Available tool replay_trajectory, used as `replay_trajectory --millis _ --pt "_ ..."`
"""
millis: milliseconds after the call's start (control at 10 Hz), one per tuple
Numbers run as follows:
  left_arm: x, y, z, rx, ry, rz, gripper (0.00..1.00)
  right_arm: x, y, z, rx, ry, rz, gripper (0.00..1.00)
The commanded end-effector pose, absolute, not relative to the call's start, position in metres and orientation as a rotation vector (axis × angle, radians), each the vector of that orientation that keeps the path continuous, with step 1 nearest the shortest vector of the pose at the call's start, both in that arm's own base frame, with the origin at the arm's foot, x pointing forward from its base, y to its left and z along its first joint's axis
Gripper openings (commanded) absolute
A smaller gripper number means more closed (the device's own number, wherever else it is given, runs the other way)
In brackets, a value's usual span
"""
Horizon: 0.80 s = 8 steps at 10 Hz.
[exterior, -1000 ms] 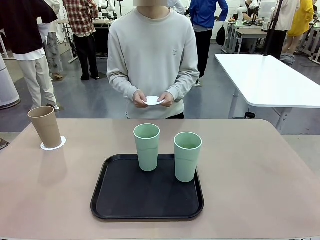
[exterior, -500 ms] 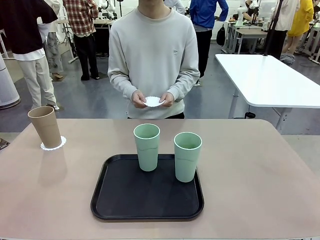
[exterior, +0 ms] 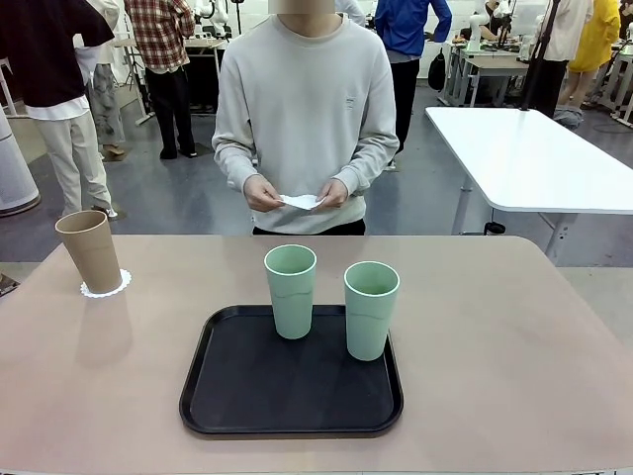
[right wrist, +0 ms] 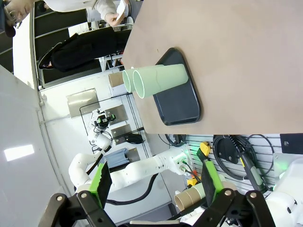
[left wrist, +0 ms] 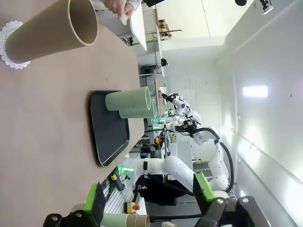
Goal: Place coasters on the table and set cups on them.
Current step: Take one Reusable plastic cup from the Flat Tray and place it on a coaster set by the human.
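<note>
Well apart from the black tray (exterior: 247,396), the left gripper (left wrist: 149,201) and the right gripper (right wrist: 156,182) both hang released and empty, green-padded fingers spread wide. On the tray's far half stand two tall, tapered matte tumblers, the left mint-green cup (exterior: 291,291) and the right mint-green cup (exterior: 371,309). Well to its left the tan-brown cup (exterior: 91,250) stands on a scalloped white paper coaster (exterior: 105,287) on the smooth beige table (exterior: 514,346). Beyond the tray a person in a grey sweatshirt (exterior: 302,99), whose chest mark is too small to read, pinches another white coaster (exterior: 302,202) between both hands (exterior: 262,192), elbows bent.
</note>
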<state>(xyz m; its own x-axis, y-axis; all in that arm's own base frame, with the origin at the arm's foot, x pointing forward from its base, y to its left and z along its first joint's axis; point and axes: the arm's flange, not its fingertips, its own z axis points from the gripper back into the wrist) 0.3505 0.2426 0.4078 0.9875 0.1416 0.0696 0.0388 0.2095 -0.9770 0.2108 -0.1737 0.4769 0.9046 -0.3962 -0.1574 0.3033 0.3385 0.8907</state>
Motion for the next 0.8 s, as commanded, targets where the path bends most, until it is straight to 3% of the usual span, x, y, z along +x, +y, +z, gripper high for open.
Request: replay_trajectory --millis 0,700 --pt "0.3499 0.2448 0.4103 -1.369 -0.157 0.067 1.00 0.2102 -0.1736 0.4766 1.149 -0.098 -0.447 1.00" --pt "0.3499 0.2448 0.4103 -1.369 -0.157 0.067 1.00 0.2102 -0.1736 0.4766 1.149 -0.098 -0.447 1.00"
